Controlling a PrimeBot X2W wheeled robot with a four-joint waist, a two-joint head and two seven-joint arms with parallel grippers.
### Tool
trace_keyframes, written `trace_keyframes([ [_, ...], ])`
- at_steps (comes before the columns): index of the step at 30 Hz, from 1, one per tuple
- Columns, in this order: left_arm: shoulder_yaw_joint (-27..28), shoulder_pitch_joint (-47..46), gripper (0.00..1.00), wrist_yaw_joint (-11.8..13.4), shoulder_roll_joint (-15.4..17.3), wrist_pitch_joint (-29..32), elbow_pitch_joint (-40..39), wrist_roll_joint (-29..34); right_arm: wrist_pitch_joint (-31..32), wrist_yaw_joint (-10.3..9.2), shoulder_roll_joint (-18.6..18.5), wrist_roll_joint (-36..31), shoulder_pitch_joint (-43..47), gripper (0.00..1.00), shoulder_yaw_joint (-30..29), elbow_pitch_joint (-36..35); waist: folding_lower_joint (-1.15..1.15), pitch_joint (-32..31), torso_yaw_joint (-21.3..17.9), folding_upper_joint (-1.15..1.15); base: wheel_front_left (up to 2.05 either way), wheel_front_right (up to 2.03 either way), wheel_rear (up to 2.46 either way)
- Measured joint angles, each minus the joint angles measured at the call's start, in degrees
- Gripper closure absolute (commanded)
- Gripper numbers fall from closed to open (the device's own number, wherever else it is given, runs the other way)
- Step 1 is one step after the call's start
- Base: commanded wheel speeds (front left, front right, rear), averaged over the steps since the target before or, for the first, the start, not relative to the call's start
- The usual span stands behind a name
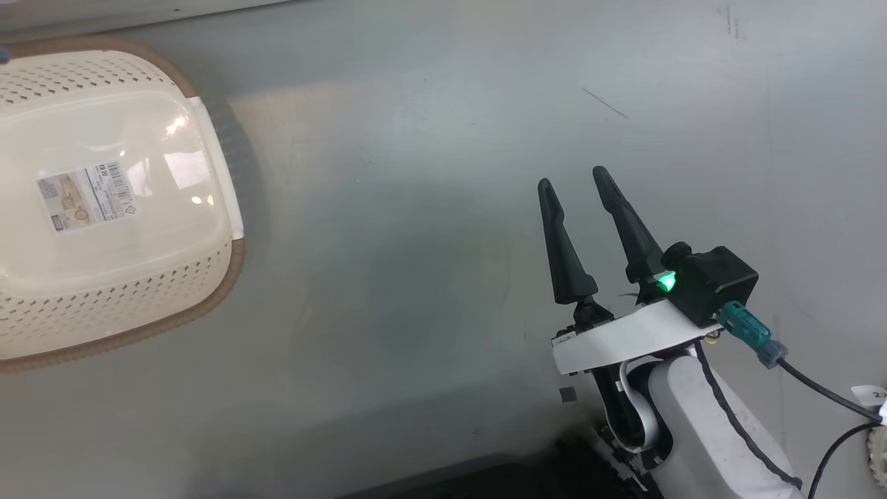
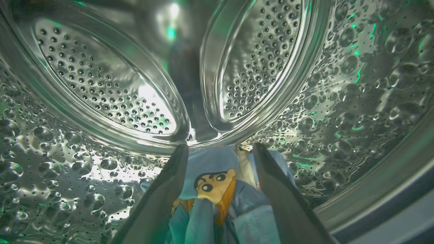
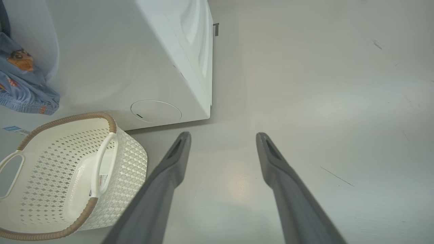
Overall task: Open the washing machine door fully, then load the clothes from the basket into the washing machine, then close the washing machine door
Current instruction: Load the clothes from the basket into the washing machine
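Grey floor (image 1: 443,208), one basket (image 1: 104,305); left hand (image 2: 220,149) wide over clothes (image 2: 213,183) in one drum (image 2: 101,84); right hand (image 1: 572,177) wide.

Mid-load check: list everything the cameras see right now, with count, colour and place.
basket: one, cream-white with brown rim, on the floor, nothing inside
barcode sticker: one, white, on the basket's base
washing machine: one, white, beside the basket
drum: one, perforated steel, inside the machine
clothes: count unclear, light blue with orange-brown figures, partly inside the drum, partly hanging out of the machine's opening
floor: grey, under the basket and machine
left gripper: one, dark fingers, open, in the drum astride the clothes
right gripper: one, dark fingers, open, above the floor
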Motion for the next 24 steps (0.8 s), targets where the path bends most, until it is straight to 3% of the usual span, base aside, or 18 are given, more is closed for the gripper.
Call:
trace_keyframes([
  [10, -1.5, 3.3, 0.00, 0.0, -2.8, -4.3, 3.2, -2.1, 0.0, -0.40, -0.1, -0.6, -0.7, 0.00, -2.0, 1.0, 0.00, -3.1, 2.9, 0.00, 0.00, 0.00, 0.00],
  [24, -2.9, 11.1, 0.00, -0.2, -3.9, -7.6, 5.1, -3.8, 0.0, -0.36, -0.1, -1.7, -0.9, 0.00, -3.1, 3.1, 0.00, -8.1, 6.0, 0.00, 0.00, 0.00, 0.00],
])
